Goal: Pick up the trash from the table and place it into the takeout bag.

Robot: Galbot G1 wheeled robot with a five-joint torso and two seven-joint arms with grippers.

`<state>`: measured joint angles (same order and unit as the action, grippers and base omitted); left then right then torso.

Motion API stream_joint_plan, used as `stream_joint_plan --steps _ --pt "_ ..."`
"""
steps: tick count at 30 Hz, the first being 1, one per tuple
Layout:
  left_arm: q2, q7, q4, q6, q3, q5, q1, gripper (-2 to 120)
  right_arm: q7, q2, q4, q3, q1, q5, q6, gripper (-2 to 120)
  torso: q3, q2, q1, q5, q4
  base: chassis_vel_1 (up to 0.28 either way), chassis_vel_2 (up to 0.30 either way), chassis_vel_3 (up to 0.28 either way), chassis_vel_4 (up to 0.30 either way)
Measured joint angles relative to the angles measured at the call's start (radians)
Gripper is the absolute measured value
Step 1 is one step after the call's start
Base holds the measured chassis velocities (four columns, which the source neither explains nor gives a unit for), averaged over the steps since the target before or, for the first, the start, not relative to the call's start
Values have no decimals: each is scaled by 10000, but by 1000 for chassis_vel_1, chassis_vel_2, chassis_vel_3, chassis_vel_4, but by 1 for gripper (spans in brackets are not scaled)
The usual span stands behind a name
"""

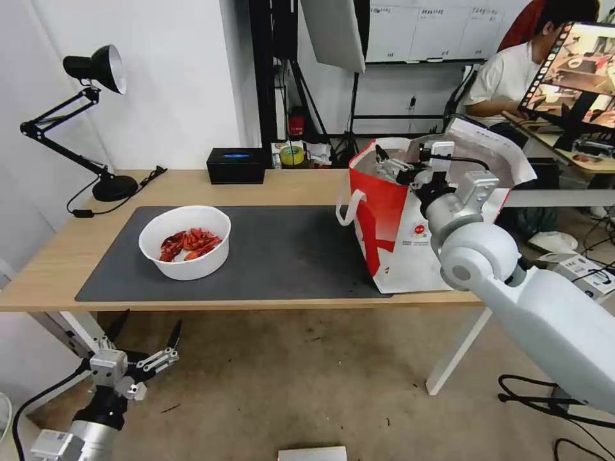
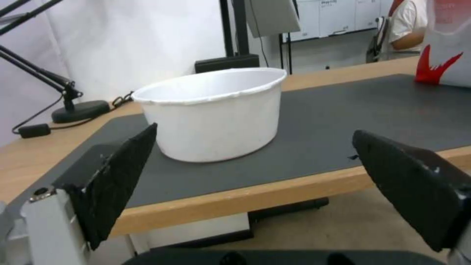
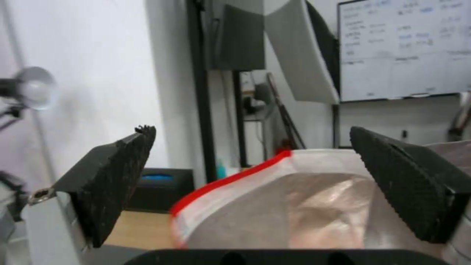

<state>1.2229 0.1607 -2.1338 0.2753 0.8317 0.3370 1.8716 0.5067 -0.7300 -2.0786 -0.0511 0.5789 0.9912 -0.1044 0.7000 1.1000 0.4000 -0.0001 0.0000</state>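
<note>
Bowl [image 1: 185,242] remains left of bag [image 1: 391,230] — R gripper [image 1: 392,165] spread over bag; L gripper [image 1: 146,333] spread below table [image 1: 282,186] edge, should rise first, grip rim level.

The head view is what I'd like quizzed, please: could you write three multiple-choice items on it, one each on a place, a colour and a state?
1. Where does the bowl stand?
A. on the dark mat
B. on the floor
C. inside the bag

2. What colour are the shells in the bowl?
A. green
B. red
C. blue

3. How is the left gripper?
A. shut on the bowl
B. shut on nothing
C. open, below the table's front edge

Answers:
1. A, the bowl sits on the left part of the mat on the table.
2. B, they look bright red against the white bowl.
3. C, its fingers are spread apart and empty, while the right gripper hangs open over the mouth of the bag.
</note>
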Motion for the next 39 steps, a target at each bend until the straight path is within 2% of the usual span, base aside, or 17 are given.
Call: stream_joint_plan --steps 8,13,16,20,22,26,31,34,39 --pt "192 -5 21 46 -115 -5 -76 100 -558 530 -1722 767 2381 -726 494 100 -1 0 -1 -1 -3 0 0 0 0" --pt "341 -4 -61 91 -80 -29 -23 100 -887 555 -2093 1131 3390 -1246 638 100 -1 0 0 0 3 0 0 0 0" --pt "373 3 -108 117 -18 -36 16 100 -1130 451 -2380 1780 5102 -2087 842 100 -1 0 -1 1 0 0 0 0 0" --pt "373 5 -108 134 14 -37 43 100 -1277 277 -2420 2091 6151 -2653 1014 100 -1 0 -1 1 0 0 0 0 0" --pt "374 11 -108 154 22 -37 54 100 -1517 -32 -2331 2470 7397 -3461 1393 100 -2 1 -2 -1 -1 0 0 0 0" --pt "378 12 -107 161 18 -37 57 100 -1636 -352 -2112 2671 8307 -4137 1732 100 -1 0 -2 0 -1 0 0 0 0" --pt "372 14 -105 175 18 -37 64 100 -1787 -743 -1749 2728 9012 -4719 2231 100 -1 0 -2 1 -1 0 0 0 0" --pt "354 17 -107 198 26 -33 93 100 -1830 -1242 -1220 2702 9466 -5207 2515 100 -1 0 -1 1 0 0 0 0 0" --pt "342 23 -93 215 20 -31 110 100 -1798 -1583 -793 2647 9724 -5263 2600 100 0 0 -1 0 0 0 0 0 0"
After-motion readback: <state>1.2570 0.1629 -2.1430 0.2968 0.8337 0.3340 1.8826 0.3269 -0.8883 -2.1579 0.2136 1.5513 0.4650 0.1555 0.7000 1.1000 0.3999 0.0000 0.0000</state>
